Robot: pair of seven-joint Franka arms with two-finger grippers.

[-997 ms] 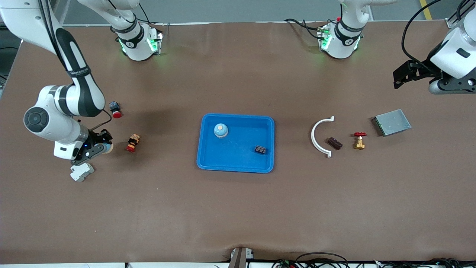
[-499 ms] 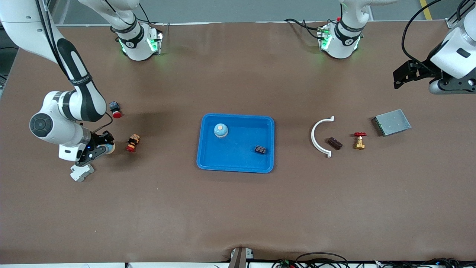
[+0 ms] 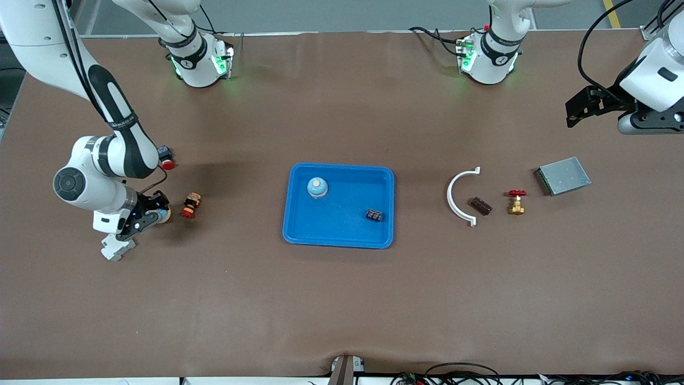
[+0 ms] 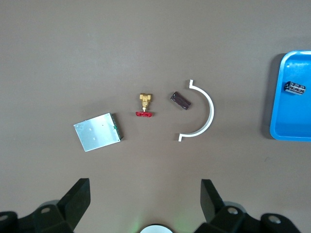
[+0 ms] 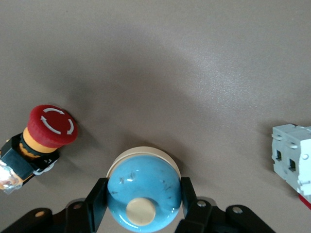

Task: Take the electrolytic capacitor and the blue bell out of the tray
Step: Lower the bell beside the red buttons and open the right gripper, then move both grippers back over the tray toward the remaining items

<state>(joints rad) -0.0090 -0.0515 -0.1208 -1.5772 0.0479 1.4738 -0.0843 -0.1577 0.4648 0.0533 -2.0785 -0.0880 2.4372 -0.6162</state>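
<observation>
Bell [image 3: 160, 215] clamped in right gripper [image 3: 152, 213] at right arm's end of table, beside red push button [image 3: 189, 206] and above white block [image 3: 116, 247]. Second bell [image 3: 317, 187] and capacitor [image 3: 374, 215] in blue tray [image 3: 299, 235]. Left gripper [image 3: 580, 109] waiting in air over table at left arm's end, fingers spread. Left wrist view: left gripper [image 4: 146, 204] wide open, holding nothing, over metal plate [image 4: 97, 131], brass valve [image 4: 144, 104], white arc [image 4: 201, 116]. Right wrist view: fingers [image 5: 99, 194] pinching blue bell [image 5: 143, 191], push button [image 5: 43, 133] alongside.
</observation>
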